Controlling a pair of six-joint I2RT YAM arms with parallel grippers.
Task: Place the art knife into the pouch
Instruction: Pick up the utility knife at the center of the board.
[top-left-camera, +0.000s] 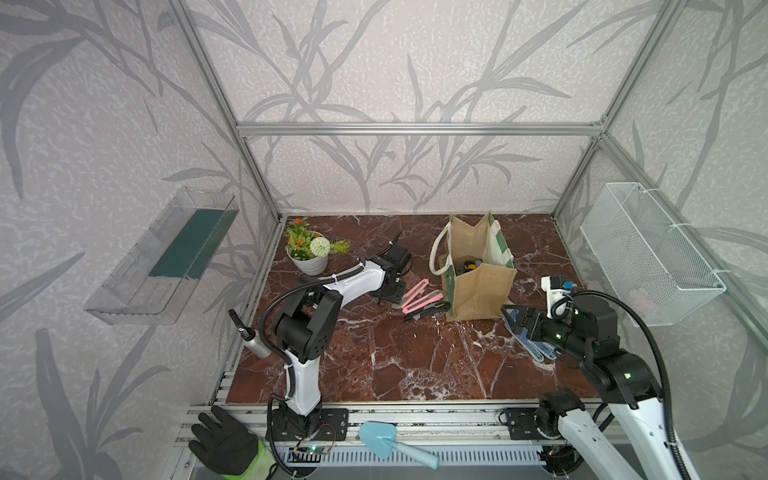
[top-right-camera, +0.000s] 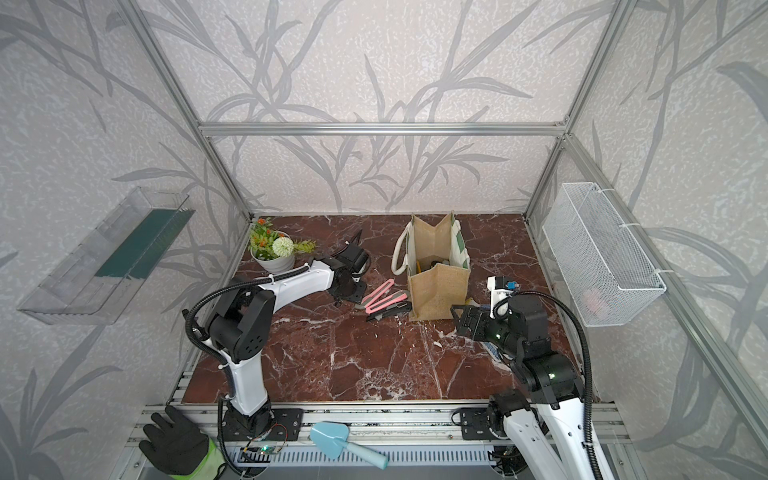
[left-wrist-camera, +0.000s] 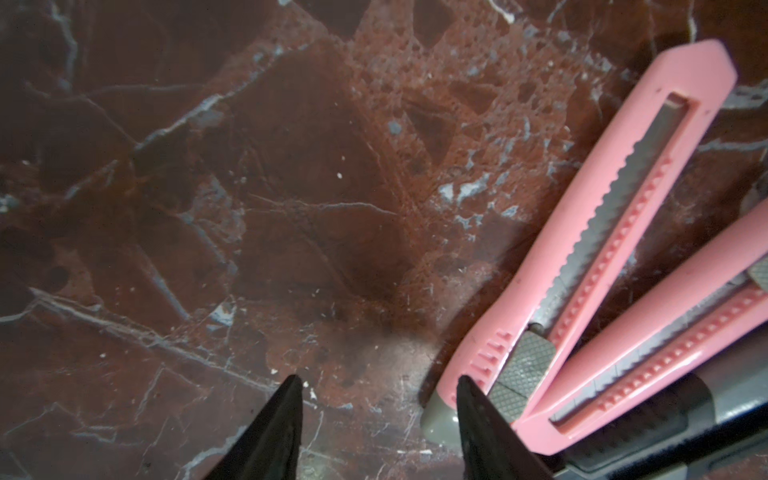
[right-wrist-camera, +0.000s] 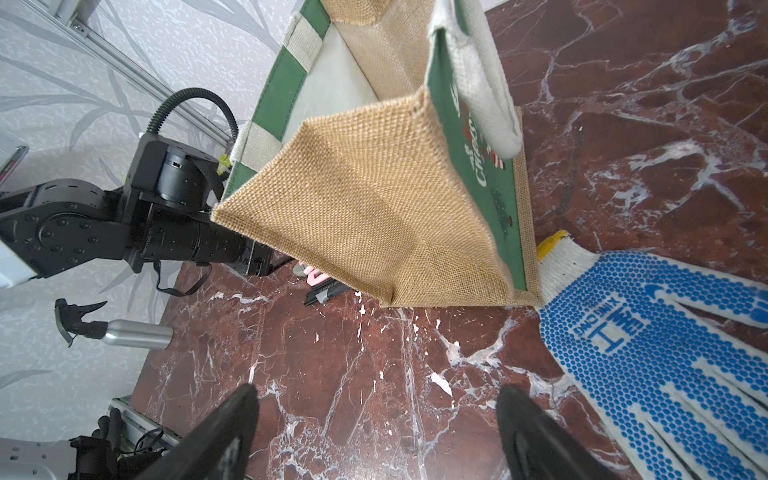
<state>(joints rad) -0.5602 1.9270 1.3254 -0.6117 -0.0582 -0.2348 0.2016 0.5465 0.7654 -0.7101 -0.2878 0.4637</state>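
A: Inside the pouch (top-left-camera: 478, 291)?
B: Some dark and yellow bits (top-left-camera: 470, 264), too small to name in both top views.
A: Knives?
B: Left wrist view: one pink art knife (left-wrist-camera: 685, 332) runs off the frame; the dark knife (left-wrist-camera: 681, 419) lies partly beneath it, also cropped. Right wrist view: the pouch hides all but their ends.
A: And the left gripper (top-left-camera: 390, 291)?
B: Fingertips hidden under its own wrist from above.
A: The dotted glove (right-wrist-camera: 648, 357)?
B: Fingers cut off; a yellow scrap (right-wrist-camera: 550, 241) beside it, unidentifiable.
A: The wire-mesh basket (top-left-camera: 656, 249)?
B: A pinkish thing (top-left-camera: 640, 299), blurred by the mesh.
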